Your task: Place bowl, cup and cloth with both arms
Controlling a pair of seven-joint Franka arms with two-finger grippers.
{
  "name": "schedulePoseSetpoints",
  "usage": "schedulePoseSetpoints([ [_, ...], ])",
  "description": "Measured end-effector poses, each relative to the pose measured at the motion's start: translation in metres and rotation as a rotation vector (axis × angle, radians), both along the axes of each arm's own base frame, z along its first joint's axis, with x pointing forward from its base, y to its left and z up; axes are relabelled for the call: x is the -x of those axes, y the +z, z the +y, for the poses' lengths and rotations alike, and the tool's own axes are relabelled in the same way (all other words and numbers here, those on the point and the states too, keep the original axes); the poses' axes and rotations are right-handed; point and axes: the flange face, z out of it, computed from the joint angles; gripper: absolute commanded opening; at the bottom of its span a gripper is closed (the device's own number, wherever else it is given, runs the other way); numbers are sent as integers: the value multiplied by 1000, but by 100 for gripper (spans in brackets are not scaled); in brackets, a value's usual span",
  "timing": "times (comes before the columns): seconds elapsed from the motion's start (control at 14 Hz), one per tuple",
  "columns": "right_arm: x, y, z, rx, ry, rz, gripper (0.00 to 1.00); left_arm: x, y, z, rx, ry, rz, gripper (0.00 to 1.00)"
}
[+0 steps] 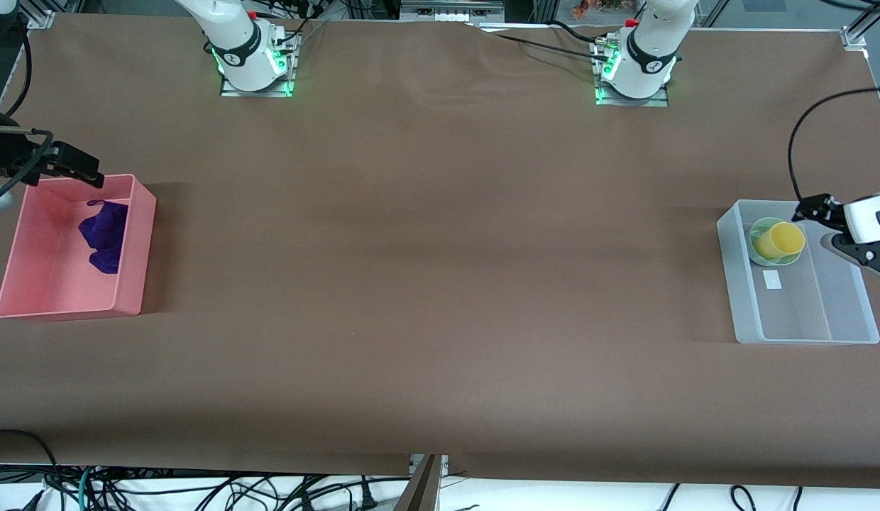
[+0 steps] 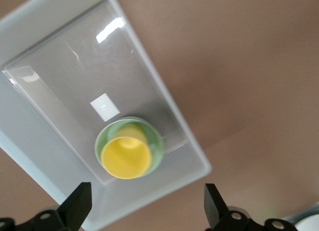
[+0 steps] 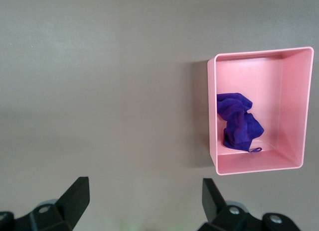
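The purple cloth (image 1: 103,234) lies crumpled in a pink bin (image 1: 138,241) at the right arm's end of the table; it also shows in the right wrist view (image 3: 239,124). The yellow cup (image 1: 781,240) stands inside the pale green bowl (image 1: 754,233), and both sit in a clear bin (image 1: 738,284) at the left arm's end. My right gripper (image 1: 85,172) is open and empty, up over the pink bin's edge nearest the robots. My left gripper (image 1: 825,228) is open and empty above the cup (image 2: 125,157) and bowl (image 2: 155,141). Its fingers (image 2: 75,206) hold nothing.
The clear bin (image 2: 65,86) has a small white label (image 2: 105,107) on its floor next to the bowl. The pink bin (image 3: 294,101) holds only the cloth. Brown table cover (image 1: 440,248) spans between the bins. Cables hang off the table edge nearest the camera.
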Motion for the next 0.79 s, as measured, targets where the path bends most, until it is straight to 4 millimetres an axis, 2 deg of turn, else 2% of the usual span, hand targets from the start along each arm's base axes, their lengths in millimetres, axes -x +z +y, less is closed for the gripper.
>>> schedulePoseSetpoints([
  [0.14,1,1,0,0,-5,1,100,4,40,-55,-3,59,-7,100],
  [0.36,1,0,-3,1,-10,2,100,7,82,-117,-14,119,-32,100],
  [0.57,0,-1,-3,1,-10,3,100,9,123,-188,-60,158,-90,100],
  [0.71,0,-1,-3,1,-10,3,100,16,139,-220,-86,196,-131,100],
  [0.79,0,-1,-3,1,-10,3,100,17,145,-224,-72,221,-152,100],
])
